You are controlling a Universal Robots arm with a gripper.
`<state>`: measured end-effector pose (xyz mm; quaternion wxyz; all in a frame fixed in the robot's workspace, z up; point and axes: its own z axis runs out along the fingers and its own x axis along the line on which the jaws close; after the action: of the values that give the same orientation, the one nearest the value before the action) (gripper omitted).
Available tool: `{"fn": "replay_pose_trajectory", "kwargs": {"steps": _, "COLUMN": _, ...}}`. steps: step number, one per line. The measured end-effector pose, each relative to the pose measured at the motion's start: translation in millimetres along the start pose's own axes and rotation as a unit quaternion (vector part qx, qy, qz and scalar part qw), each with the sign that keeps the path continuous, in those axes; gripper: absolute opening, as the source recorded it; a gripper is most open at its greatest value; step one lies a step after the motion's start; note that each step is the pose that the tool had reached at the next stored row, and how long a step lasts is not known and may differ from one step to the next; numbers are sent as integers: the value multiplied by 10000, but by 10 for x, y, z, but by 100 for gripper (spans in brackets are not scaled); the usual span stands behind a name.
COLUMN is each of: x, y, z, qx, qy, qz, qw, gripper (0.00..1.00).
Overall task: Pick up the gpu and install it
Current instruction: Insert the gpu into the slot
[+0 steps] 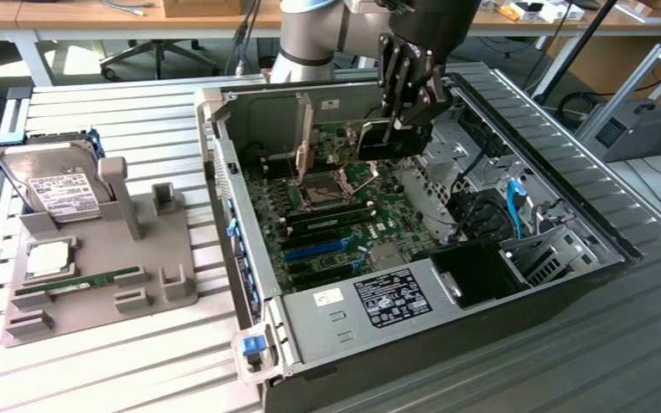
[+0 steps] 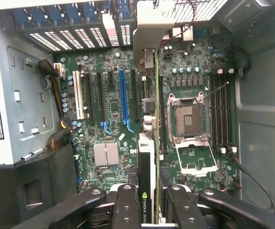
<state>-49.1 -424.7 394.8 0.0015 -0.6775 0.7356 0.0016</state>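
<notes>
The gpu (image 2: 147, 157) hangs edge-down over the motherboard (image 2: 113, 105) mid-case (image 2: 261, 143), pinched between the narrowly set jaws of the gripper (image 2: 150, 196). It seems to sit nearer the CPU socket (image 2: 187, 119) than the blue slot (image 2: 123, 95); pressing down misaligned could jam its connector.

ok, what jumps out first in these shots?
The open PC case, green motherboard laid bare, sits in the middle of the exterior view. Over the board, the gripper holds the gpu edge-on. On the exterior view's left, a hard drive stands in a grey fixture.
</notes>
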Motion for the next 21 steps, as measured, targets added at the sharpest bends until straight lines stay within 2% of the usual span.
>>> {"fn": "replay_pose_trajectory", "kwargs": {"steps": 5, "x": 1, "y": 5, "z": 39, "qx": 6, "qy": 0, "qz": 0, "qw": 10000, "gripper": 27}}
{"fn": "replay_pose_trajectory", "kwargs": {"steps": 21, "x": 5, "y": 47, "z": 269, "qx": 26, "qy": -2, "qz": 0, "qw": 10000, "gripper": 27}}
